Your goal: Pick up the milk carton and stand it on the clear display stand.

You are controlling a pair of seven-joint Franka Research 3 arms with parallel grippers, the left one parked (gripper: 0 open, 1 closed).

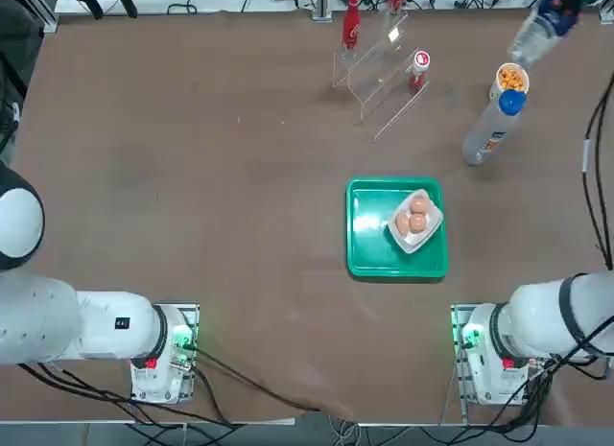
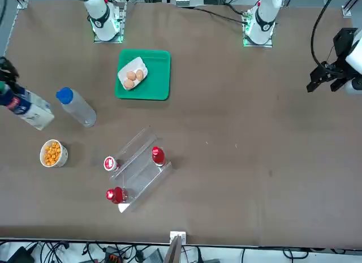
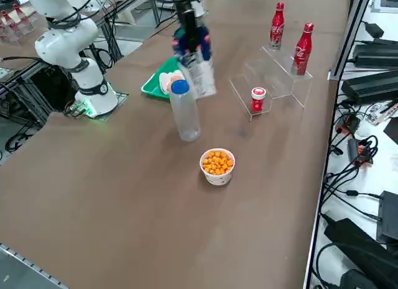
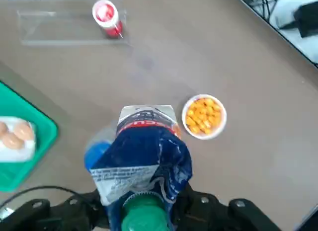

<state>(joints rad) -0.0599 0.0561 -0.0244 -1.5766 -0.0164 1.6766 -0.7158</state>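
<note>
The milk carton (image 4: 144, 156), white below and dark blue above with a green cap, hangs tilted in the air. My right gripper (image 4: 144, 211) is shut on its top end. From the side, the right gripper (image 3: 189, 37) holds the milk carton (image 3: 200, 74) above the tall bottle, short of the clear display stand (image 3: 273, 77). From overhead the milk carton (image 1: 542, 29) is at the far right of the table, to the right of the clear display stand (image 1: 384, 77). The front view has the carton (image 2: 28, 109) at the far left.
A tall clear bottle with a blue cap (image 1: 489, 129) and a cup of orange snacks (image 1: 511, 79) stand under the carton. Two slim red bottles (image 3: 305, 46) and a small red can (image 3: 258, 97) stand on the display stand. A green tray (image 1: 369, 259) holds eggs in a white dish.
</note>
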